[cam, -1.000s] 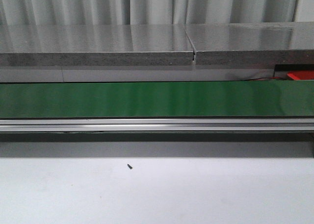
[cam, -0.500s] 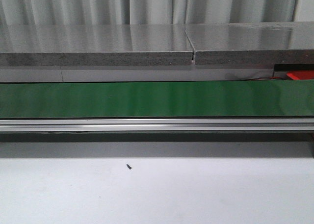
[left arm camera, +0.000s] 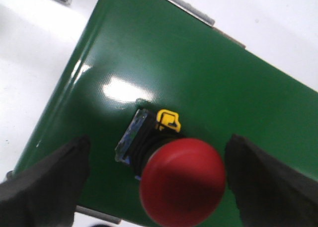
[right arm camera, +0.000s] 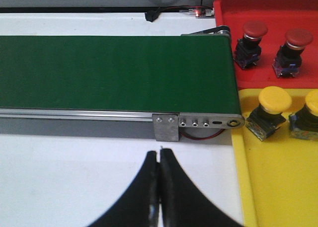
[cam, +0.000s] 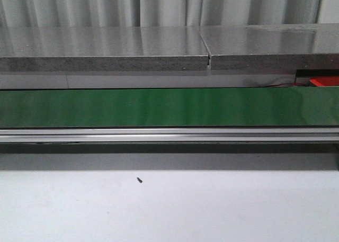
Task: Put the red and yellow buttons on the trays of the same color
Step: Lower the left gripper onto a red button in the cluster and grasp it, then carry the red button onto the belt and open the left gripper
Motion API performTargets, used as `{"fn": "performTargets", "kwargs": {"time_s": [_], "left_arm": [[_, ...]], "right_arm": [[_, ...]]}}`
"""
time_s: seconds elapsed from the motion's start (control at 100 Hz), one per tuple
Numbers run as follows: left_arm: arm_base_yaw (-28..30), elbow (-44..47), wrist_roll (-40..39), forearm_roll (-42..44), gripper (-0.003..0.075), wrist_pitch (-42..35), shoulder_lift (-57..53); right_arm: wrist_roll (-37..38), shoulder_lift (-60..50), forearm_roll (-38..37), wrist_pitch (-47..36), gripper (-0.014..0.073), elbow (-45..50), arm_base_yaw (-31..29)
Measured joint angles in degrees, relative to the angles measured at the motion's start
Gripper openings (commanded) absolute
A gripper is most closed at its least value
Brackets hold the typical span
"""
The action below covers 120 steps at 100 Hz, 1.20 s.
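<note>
While the right gripper (right arm camera: 159, 187) waits with its fingertips pressed together over the white table (right arm camera: 74, 177), just short of the belt's end and beside the yellow tray (right arm camera: 278, 187) and red tray (right arm camera: 268, 8), the step in hand looks like the left arm's pick. The left gripper (left arm camera: 156, 180) hangs spread wide and holding nothing over the green conveyor belt (left arm camera: 198, 73). A red button (left arm camera: 181, 182) sits on the belt between the two fingers, closer to the right-hand one in this picture; contact seems absent, though blur makes that uncertain. Next, the jaws need to descend, centre and close on it.
</note>
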Motion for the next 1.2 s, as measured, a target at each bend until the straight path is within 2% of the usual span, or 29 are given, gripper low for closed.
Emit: {"fn": "performTargets", "kwargs": {"time_s": [0.34, 0.5, 0.63, 0.79, 0.97, 1.2], "left_arm": [[0.33, 0.00, 2.67, -4.25, 0.0545, -3.26, -5.69], [4.19, -0.11, 3.01, -3.89, 0.0545, -3.14, -6.75], [8.87, -0.11, 3.01, -0.88, 0.0521, -1.32, -6.75], [11.91, -0.11, 3.01, 3.35, 0.0472, 1.08, -6.60], [12.15, -0.11, 3.01, 8.80, 0.0473, 1.83, -3.43], [12.15, -0.11, 3.01, 9.88, 0.0472, -0.17, 1.00]], "right_arm": [[0.00, 0.00, 0.00, 0.00, -0.0067, 0.00, 0.00], [0.00, 0.00, 0.00, 0.00, -0.0067, 0.00, 0.00], [0.00, 0.00, 0.00, 0.00, -0.0067, 0.00, 0.00], [0.00, 0.00, 0.00, 0.00, -0.0067, 0.00, 0.00], [0.00, 0.00, 0.00, 0.00, -0.0067, 0.00, 0.00], [0.00, 0.00, 0.00, 0.00, -0.0067, 0.00, 0.00]]}}
